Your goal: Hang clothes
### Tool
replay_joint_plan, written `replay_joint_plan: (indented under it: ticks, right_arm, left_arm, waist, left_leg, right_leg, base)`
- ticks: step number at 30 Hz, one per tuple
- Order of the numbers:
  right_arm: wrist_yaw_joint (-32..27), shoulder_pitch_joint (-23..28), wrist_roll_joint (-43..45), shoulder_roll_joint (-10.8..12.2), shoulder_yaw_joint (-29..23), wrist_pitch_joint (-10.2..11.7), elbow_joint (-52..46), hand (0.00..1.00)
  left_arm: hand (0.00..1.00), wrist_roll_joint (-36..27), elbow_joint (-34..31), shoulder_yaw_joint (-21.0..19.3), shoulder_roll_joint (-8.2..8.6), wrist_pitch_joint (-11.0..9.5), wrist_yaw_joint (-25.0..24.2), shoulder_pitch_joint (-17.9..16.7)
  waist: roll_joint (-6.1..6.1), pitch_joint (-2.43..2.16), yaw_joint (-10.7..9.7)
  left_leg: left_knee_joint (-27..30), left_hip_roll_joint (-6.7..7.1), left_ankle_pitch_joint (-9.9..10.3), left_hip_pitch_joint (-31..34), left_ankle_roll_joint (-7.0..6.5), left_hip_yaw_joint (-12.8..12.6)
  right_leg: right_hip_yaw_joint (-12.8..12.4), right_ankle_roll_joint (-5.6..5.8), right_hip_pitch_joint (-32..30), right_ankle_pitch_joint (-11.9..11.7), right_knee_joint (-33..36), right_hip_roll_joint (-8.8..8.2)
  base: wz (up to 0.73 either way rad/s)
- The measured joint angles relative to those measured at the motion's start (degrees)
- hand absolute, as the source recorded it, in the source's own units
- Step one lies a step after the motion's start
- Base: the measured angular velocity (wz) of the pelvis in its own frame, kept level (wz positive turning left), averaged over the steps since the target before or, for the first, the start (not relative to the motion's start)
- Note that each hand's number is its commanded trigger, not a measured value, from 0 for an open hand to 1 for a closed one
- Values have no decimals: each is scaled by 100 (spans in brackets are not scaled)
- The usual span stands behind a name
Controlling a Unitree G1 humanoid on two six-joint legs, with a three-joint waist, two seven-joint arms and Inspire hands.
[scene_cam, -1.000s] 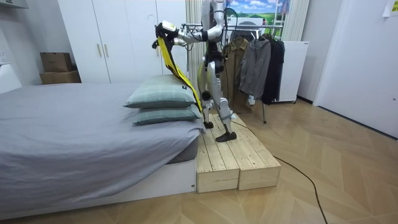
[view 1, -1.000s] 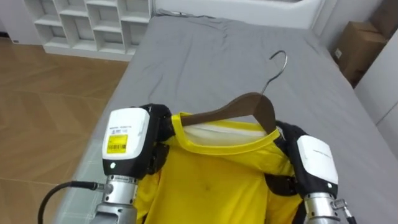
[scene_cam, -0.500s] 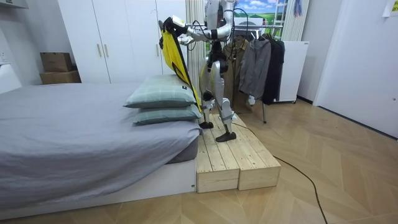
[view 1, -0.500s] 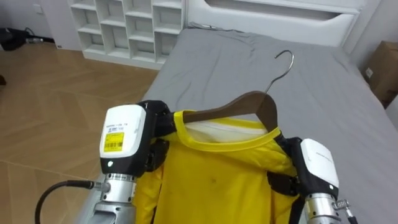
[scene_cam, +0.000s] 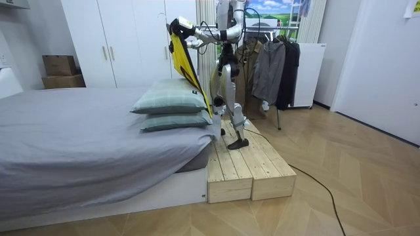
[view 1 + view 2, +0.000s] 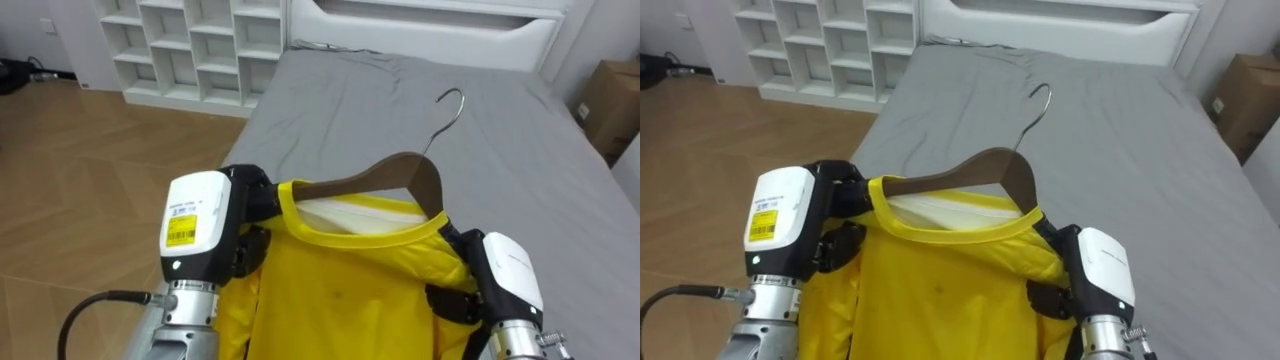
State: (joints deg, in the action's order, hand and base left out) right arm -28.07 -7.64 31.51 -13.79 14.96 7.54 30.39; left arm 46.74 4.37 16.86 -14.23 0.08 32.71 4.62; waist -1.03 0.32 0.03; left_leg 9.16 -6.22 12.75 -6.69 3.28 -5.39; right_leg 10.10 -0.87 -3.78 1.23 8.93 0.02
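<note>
Robot stands on a low pale wooden plank platform (image 5: 246,167) butted against the pillow end of the wide grey-sheeted bed (image 6: 520,130), facing along it. The bed's near corner edge sits just below the arms, and two grey-green pillows (image 5: 170,105) are stacked at that end. The flat grey sheet runs to a white board at the bed's far end. Open wood floor lies along the bed's left edge, with a white cubby shelf unit (image 6: 190,40) past it; a brown cardboard box (image 6: 605,95) is off the bed's right edge. A metal rack of dark hanging clothes (image 5: 272,65) stands behind the robot, away from the bed. The bright yellow cloth shirt (image 6: 340,300) is held up above the bed's near end on a dark brown wooden hanger with a metal hook (image 6: 390,175); its collar is round the hanger neck, the hook points up, and the body drapes down. The left hand (image 6: 205,225) has its fingers curled on the shirt's left shoulder, and the right hand (image 6: 505,275) is clamped on the right shoulder.
</note>
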Motion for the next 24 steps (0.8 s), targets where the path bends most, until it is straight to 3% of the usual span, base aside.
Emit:
replay_joint_plan:
  ticks: [24]
  right_arm:
    - [270,53,72,56,-77,-96,4,100]
  left_arm:
    - [0,-207,13,-28,2,2,-203,-75]
  waist:
    - [-5,17,-137]
  left_leg:
    - [-60,1,0,-11,0,-3]
  right_leg:
    - [4,14,-6,35,-10,2]
  base:
    - [0]
